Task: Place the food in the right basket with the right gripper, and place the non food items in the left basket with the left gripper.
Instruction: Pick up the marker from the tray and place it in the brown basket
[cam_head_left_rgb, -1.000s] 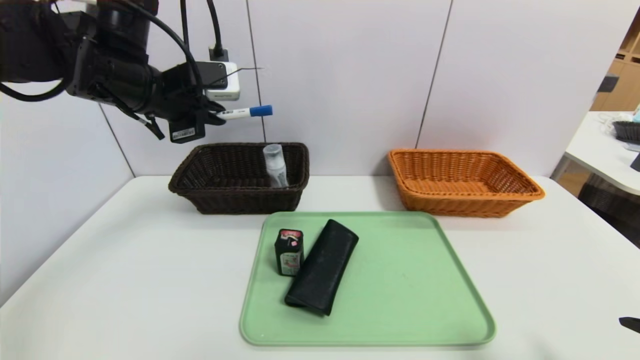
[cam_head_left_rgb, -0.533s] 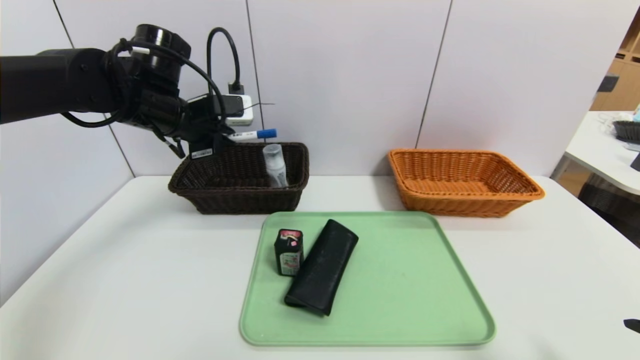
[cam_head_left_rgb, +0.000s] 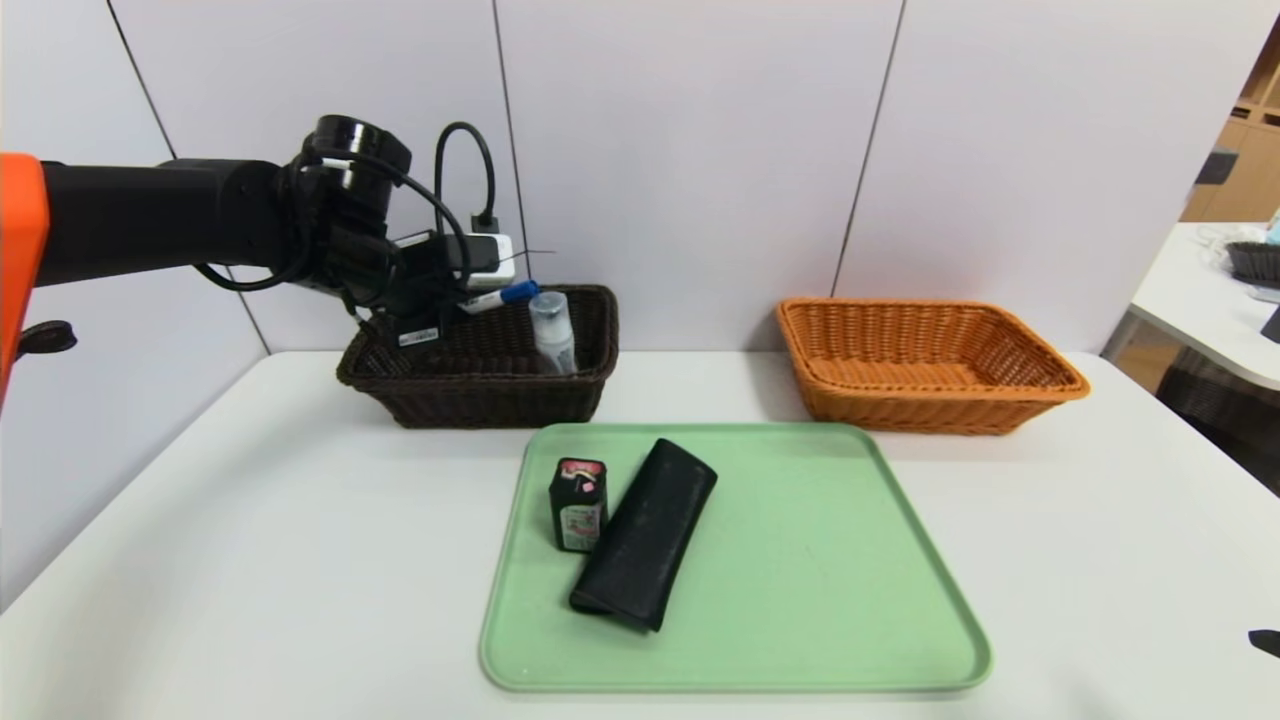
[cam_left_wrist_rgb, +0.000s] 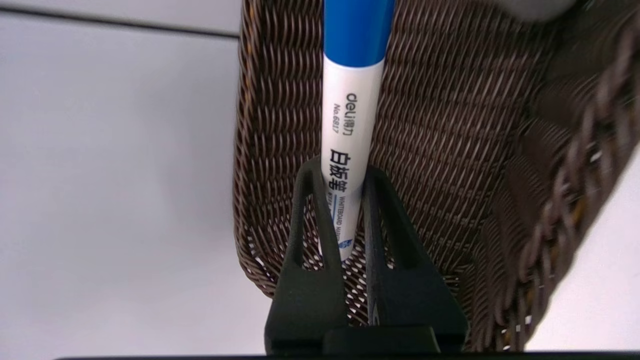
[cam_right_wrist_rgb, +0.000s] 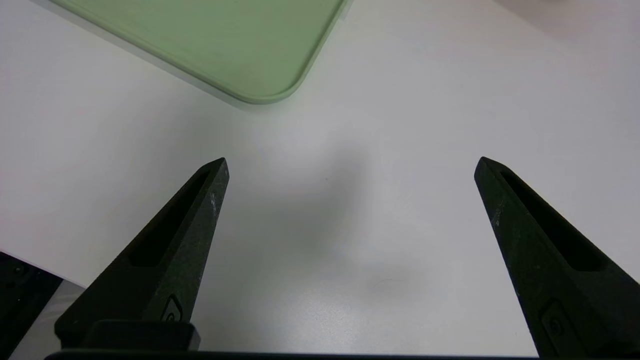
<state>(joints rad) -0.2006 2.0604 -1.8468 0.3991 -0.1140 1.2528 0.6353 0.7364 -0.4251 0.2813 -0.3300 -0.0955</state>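
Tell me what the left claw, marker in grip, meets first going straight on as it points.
Probably the dark brown basket: its woven inside lies straight ahead, though depth is unclear.

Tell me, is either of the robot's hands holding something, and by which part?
The left gripper holds the whiteboard marker by its white barrel, toward the end away from the blue cap. The right gripper holds nothing.

Perhaps a lab — white partition panels (cam_head_left_rgb: 690, 150); robot arm (cam_head_left_rgb: 230, 215).
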